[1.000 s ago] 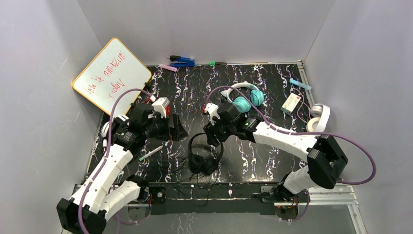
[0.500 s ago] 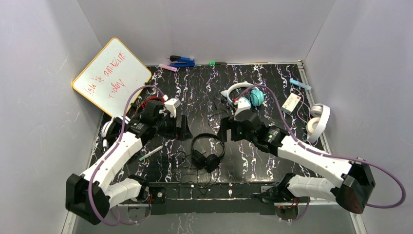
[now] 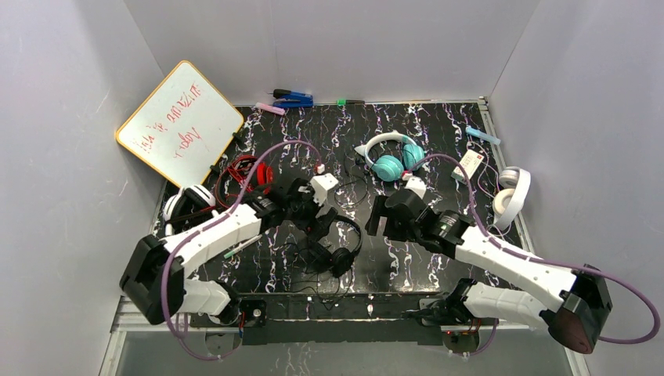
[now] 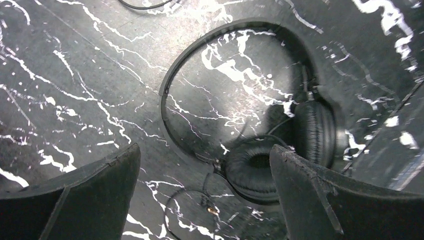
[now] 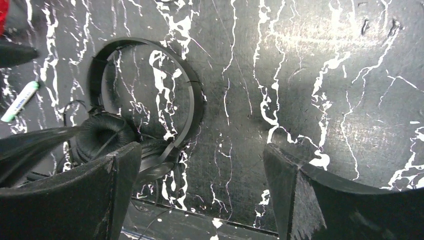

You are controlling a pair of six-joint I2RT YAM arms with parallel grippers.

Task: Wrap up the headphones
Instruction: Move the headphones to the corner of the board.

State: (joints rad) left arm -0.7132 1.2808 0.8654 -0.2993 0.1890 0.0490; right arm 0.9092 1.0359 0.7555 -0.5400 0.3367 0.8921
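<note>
left pincer (image 4: pixel 204 150) wide apart, empty, hung over small black headphones (image 4: pixel 260 167), cups by one finger's tip. right pincer (image 5: pixel 201 147) apart too, cups beside one finger. risk: loose cord (image 4: pixel 212 210) could snag finger, drag set; arms could collide. teal pair (image 3: pixel 389 167) lay beyond right pincer.

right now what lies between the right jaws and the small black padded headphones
Only bare black white-veined tabletop, up to the small black padded headphones, as the right wrist view shows.
</note>
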